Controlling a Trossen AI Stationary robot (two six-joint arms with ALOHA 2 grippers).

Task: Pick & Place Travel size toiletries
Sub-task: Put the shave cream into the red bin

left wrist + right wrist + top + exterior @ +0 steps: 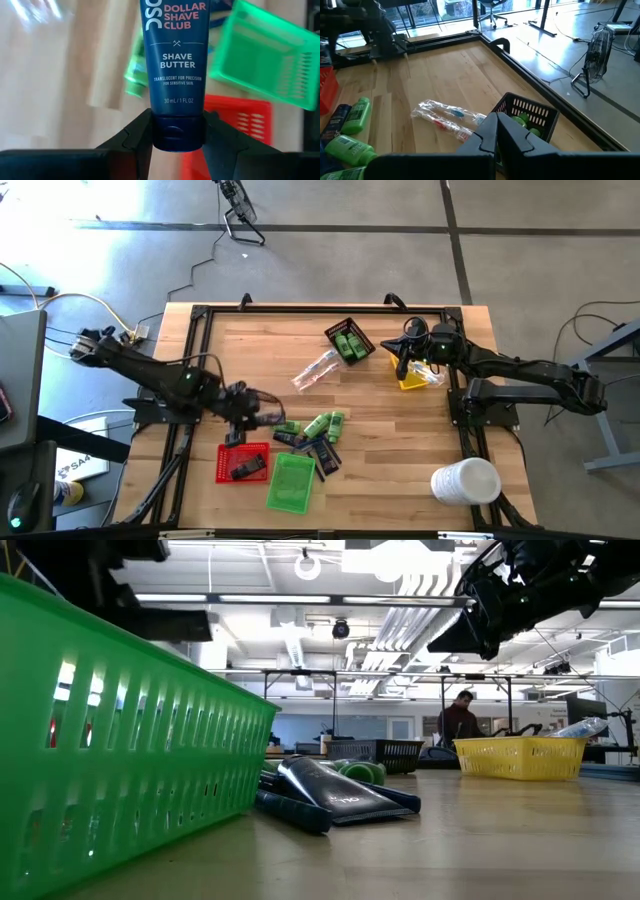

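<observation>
Wooden slats of the table (300, 345) carry four small trays and a scatter of toiletries, and your concern is the dark blue shave butter tube (174, 75). You hold it in the left gripper (176, 131), whose fingers pinch the cap end from both sides; the tube's long axis runs straight out from the claw, away from the wrist. In the high view the left gripper (243, 405) hangs above the near left part of the table, with the red tray (243, 463) just beside it on the near side and the green tray (291, 481) next to that. The red tray is therefore the closest receptacle, and you should judge the coming move as a short carry towards you followed by a release, with the tube laid along the tray's length. Loose green bottles (325, 425) and dark packets (312, 448) lie in a pile near the gripper, towards the table's middle. The right gripper (405, 358), fingers pressed together and empty, waits over the far right, near the yellow tray (412, 381) and well apart from the tube.
</observation>
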